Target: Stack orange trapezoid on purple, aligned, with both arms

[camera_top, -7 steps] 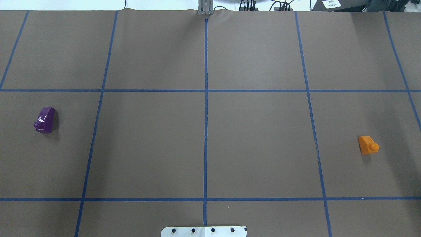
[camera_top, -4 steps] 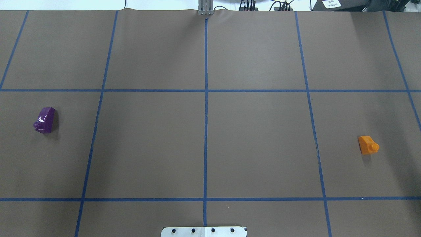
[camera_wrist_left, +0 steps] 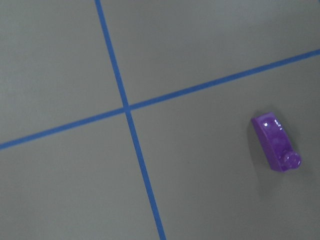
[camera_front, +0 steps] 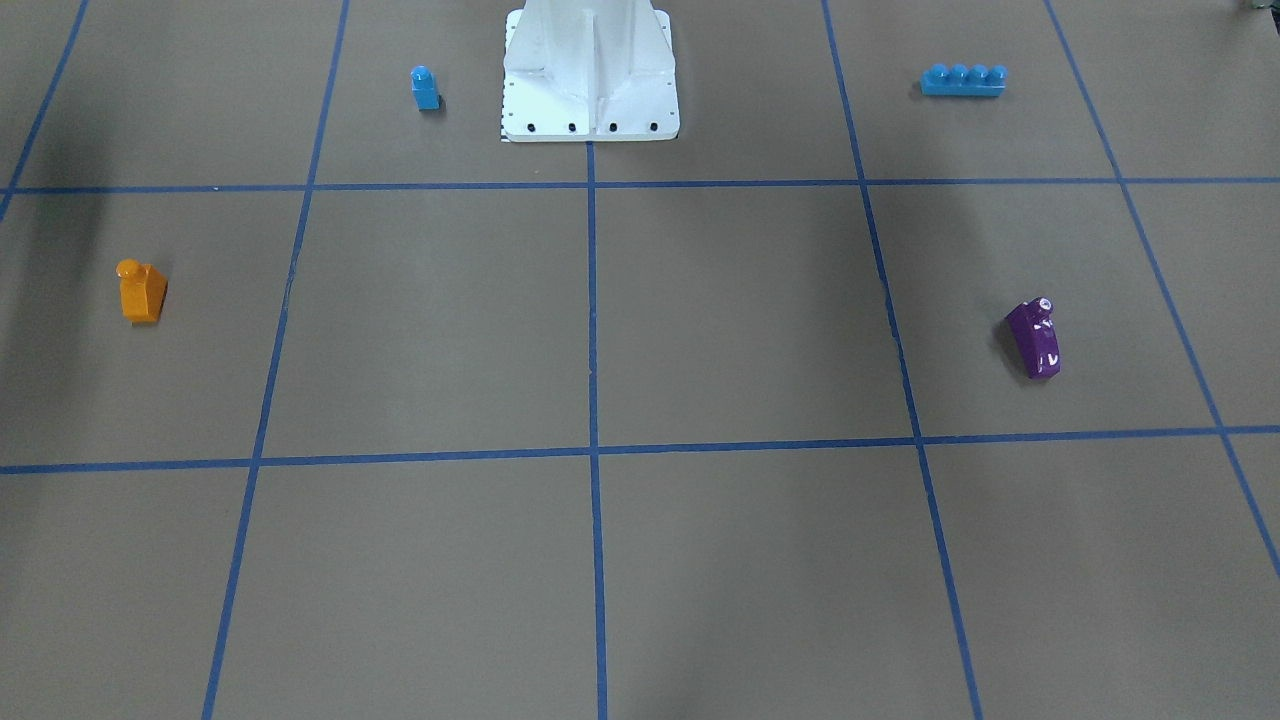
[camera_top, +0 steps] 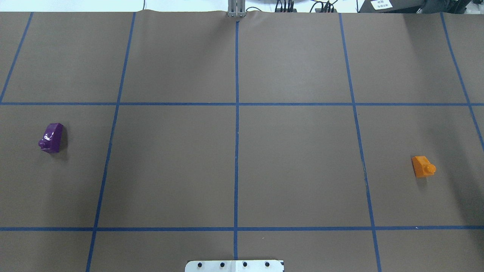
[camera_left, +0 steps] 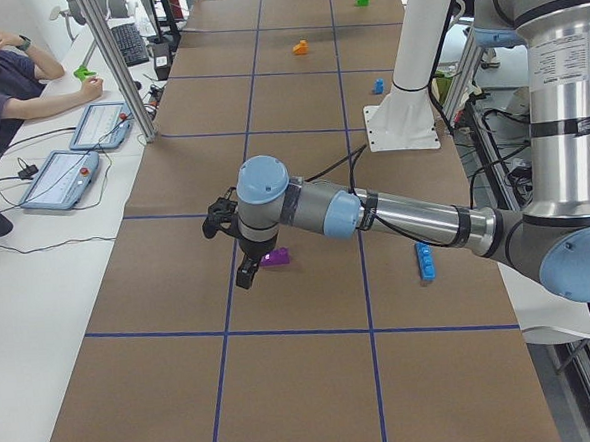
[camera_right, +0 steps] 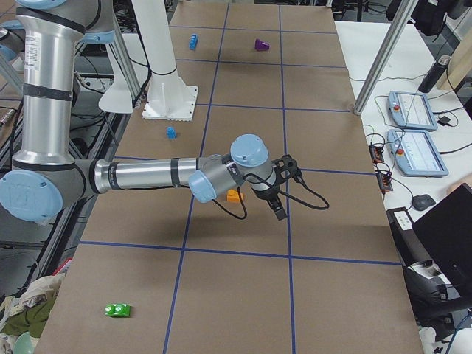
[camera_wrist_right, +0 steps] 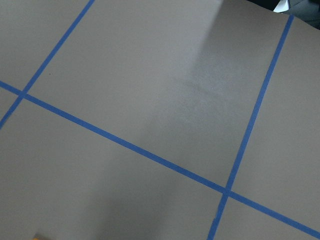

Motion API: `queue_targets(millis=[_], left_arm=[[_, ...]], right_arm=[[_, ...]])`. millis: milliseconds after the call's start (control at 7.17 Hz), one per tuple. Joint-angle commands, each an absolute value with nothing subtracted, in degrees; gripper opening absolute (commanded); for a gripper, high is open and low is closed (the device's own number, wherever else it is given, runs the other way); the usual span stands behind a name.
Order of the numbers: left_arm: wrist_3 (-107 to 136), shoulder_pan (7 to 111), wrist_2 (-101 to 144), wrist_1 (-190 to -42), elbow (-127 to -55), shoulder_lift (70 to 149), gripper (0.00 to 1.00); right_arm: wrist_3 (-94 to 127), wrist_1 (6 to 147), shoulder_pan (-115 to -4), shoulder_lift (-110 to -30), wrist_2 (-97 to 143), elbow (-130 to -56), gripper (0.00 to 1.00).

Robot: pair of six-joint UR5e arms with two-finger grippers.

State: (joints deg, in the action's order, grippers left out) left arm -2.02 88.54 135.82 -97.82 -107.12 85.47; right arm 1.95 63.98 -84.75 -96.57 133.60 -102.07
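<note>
Orange trapezoid (camera_top: 422, 166): glossy, one-studded, slope-sided (left claw (camera_left: 244, 276), right claw (camera_right: 279, 212): not gripping).

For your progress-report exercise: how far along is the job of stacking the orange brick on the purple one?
Done: nothing yet. The orange brick and purple brick lie far apart on the table. In hand: the left tool hangs by the purple, the right tool by the orange, and neither brick is gripped. Left: both pickups, then the aligned stack.
</note>
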Motion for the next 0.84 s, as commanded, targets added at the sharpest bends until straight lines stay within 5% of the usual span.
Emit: queue_targets(millis=[0, 697], left_arm=[[6.67, 86.68, 135.88, -110.32, -105.13, 85.0, 1.0], [47.5, 57.55, 115.74, -122.07, -102.83, 84.9, 1.0]], right_arm=[[4.22, 60.5, -79.58, -94.22, 133.95, -99.93, 1.0], [11.07, 59.94, -70.58, -89.21, 133.24, -98.17, 1.0]])
